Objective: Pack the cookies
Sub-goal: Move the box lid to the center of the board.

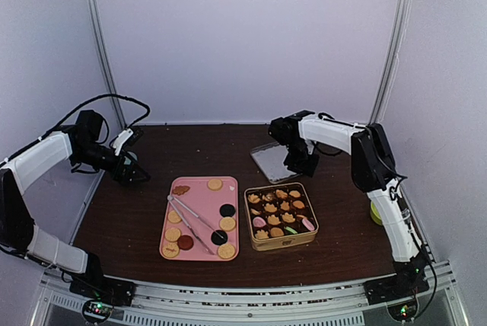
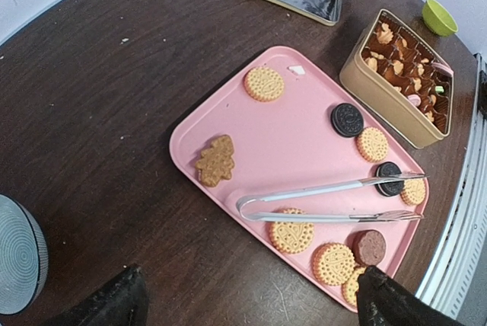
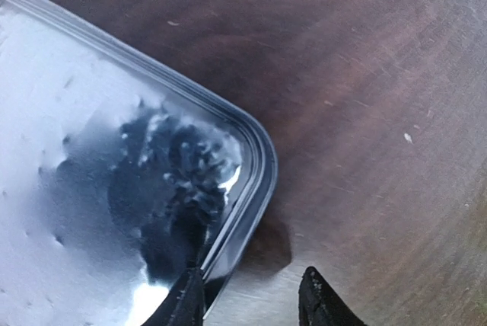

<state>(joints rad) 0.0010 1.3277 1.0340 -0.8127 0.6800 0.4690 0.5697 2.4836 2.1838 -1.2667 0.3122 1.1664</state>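
Observation:
Several cookies [image 1: 215, 185] lie on a pink tray [image 1: 199, 204]: round tan ones [image 2: 264, 83], dark sandwich ones [image 2: 348, 119] and a leaf-shaped one [image 2: 216, 160]. More cookies [image 1: 277, 208] sit in brown cups inside the gold tin [image 1: 281, 244]. My left gripper [image 1: 137, 176] hangs open over the table left of the tray, its fingertips [image 2: 380, 295] wide apart with nothing between them. My right gripper [image 1: 298, 167] is low over the near corner of the silver lid [image 3: 91, 158]. Its jaws straddle the lid's rim, one finger [image 3: 186, 299] on the lid, the other over bare table, not closed on it.
Metal tongs [image 2: 327, 202] lie across the tray among the cookies. A small green cup [image 1: 375, 213] stands at the table's right edge, behind the right arm. The silver lid [image 1: 271, 160] lies just behind the tin. White walls enclose the dark table.

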